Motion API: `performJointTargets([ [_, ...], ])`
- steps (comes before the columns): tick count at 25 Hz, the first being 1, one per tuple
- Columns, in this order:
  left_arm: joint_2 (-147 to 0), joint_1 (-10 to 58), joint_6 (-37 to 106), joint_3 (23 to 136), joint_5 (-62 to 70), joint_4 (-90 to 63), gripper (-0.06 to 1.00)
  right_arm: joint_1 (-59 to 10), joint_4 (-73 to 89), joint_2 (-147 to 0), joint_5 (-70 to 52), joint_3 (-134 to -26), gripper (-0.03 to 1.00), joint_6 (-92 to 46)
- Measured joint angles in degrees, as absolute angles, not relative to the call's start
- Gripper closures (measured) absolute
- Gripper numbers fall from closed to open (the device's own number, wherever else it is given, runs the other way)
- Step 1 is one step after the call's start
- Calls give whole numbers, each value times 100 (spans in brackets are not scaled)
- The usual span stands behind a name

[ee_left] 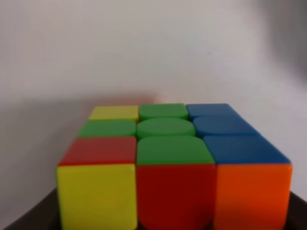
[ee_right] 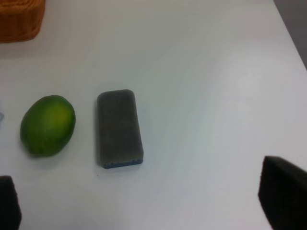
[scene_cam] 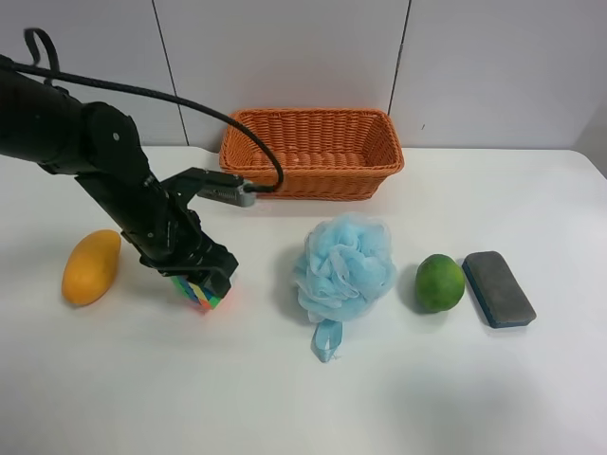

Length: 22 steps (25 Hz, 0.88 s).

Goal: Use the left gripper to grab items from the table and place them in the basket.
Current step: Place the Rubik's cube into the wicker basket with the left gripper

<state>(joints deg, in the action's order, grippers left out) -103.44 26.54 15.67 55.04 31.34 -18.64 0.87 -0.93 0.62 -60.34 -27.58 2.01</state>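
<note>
I find the exterior high view looking down across the white flat counter [scene_cam: 474, 379] toward the orange-brown woven wicker basket [scene_cam: 313, 142]. The right wrist view looks down on the round green fruit [ee_right: 48, 125] and dark grey rectangular eraser block [ee_right: 119, 128]. The left wrist view sits hard against the multicoloured puzzle cube [ee_left: 172, 167]. The high view shares all three.

Basket [scene_cam: 322, 176] behind pouf [scene_cam: 344, 265], mango [scene_cam: 91, 267] near cube [scene_cam: 201, 292], eraser [scene_cam: 498, 288] beside fruit [scene_cam: 439, 282]

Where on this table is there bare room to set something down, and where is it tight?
Free: the wide strip of table on the camera's side of the item row, and the stretch between basket and eraser. Tight: pouf, green fruit and eraser sit close; the left gripper is at the cube, near the mango.
</note>
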Motion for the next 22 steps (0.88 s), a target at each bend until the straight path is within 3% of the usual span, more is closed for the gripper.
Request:
performJointTargets([
  [5,-9361,2654,1567,5818,3244,-1602,38,87,-93,62,-6034,-2758,-3,201],
  [11,-8987,2654,1579,7248,3211,-924,38,87,-93,62,-6034,-2758,-3,201],
  [22,-10706,2654,1652,9159,2704,-723,38,87,-93,62,-6034,-2758,-3,201],
])
